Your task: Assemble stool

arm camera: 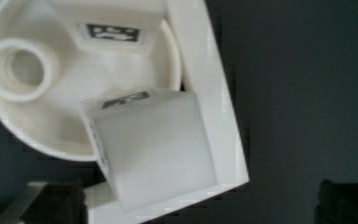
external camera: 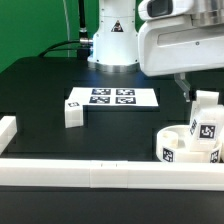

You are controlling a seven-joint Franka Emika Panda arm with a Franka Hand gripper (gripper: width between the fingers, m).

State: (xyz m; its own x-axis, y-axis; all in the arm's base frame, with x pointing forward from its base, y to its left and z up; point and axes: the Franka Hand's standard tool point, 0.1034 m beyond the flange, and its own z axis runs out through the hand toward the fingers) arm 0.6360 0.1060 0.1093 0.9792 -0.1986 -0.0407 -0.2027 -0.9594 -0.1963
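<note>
I have the pincer [arm camera: 199, 198] spread wide and holding nothing. In the wrist view its dark fingertips [arm camera: 51, 198] stand on either side of a leg block [arm camera: 158, 150], and as far as I can tell they are not touching it. That block stands in the round seat [external camera: 170, 148], beside an open socket [arm camera: 25, 66]. The seat sits at the front corner of the worktop [external camera: 40, 80] on the exterior view's right, close against the front border rail [external camera: 90, 175], with the pincer hanging just above it. A second leg block [external camera: 72, 110] lies well apart from the seat. It is just beside the corner of the marker board [external camera: 112, 97], toward the exterior view's left.
</note>
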